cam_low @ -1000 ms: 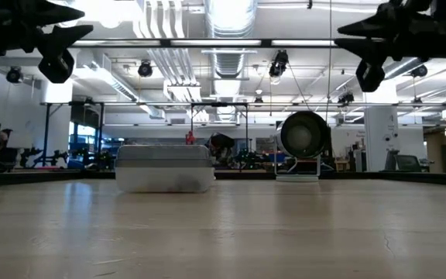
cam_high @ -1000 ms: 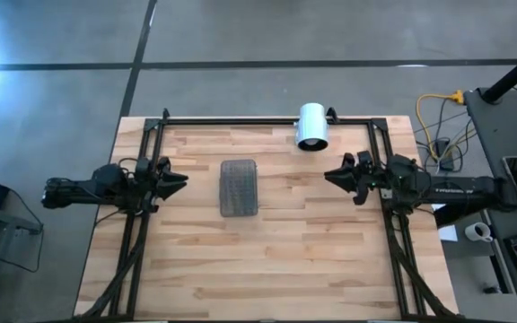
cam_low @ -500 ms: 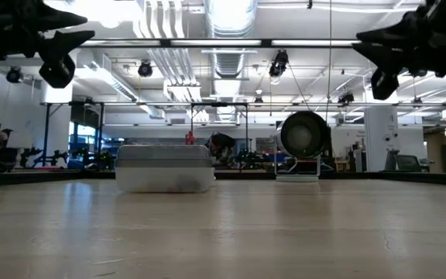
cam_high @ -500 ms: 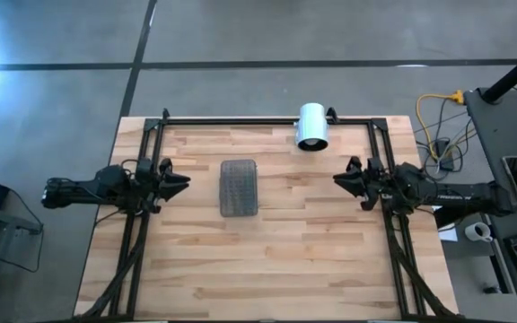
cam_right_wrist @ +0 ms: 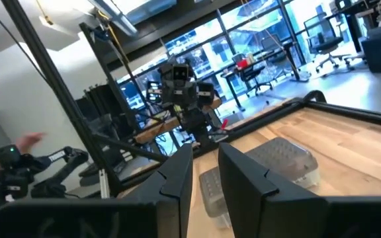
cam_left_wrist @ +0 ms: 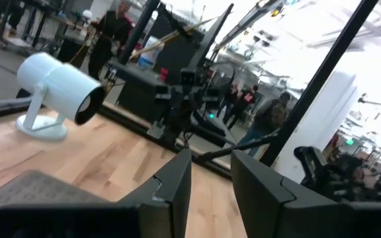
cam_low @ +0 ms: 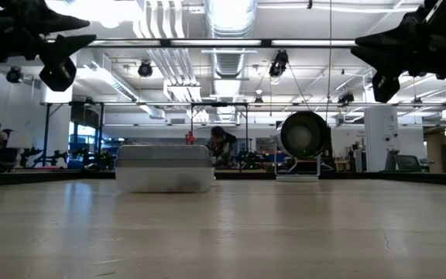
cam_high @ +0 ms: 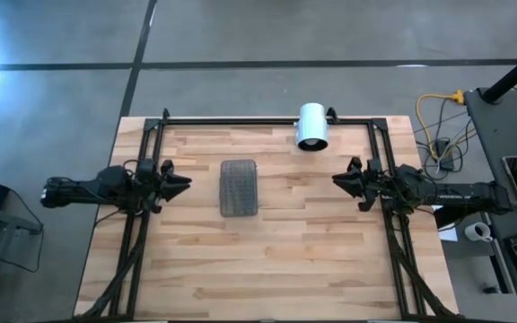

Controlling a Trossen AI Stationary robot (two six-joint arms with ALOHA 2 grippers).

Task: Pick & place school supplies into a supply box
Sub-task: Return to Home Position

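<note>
Wood, high view: a pale plank table [cam_high: 285, 260] carries the supply box [cam_high: 238, 187], a grey dotted case lying a little left of the table's middle, nearer the far edge.
Left gripper, high view: the left gripper [cam_high: 179, 180] hangs over the table's left edge, well apart from the box.
Right gripper, high view: the right gripper [cam_high: 337, 178] hangs over the right edge, also well apart.
White cylinder, high view: a white cylinder [cam_high: 311, 126] stands at the far edge.
Low view: the box [cam_low: 164, 168] sits flat with its lid down; both grippers hang high above it.
Left wrist view: fingers [cam_left_wrist: 174, 188] narrowly parted, nothing between them – released.
Right wrist view: fingers [cam_right_wrist: 177, 178] likewise parted and empty; the box [cam_right_wrist: 280, 158] lies beyond.
Step in hand: judged to be the return to rest – draw the right arm back toward its own edge while the left edges slightly inward, both sinking a little, without sweeping over box or cylinder.
</note>
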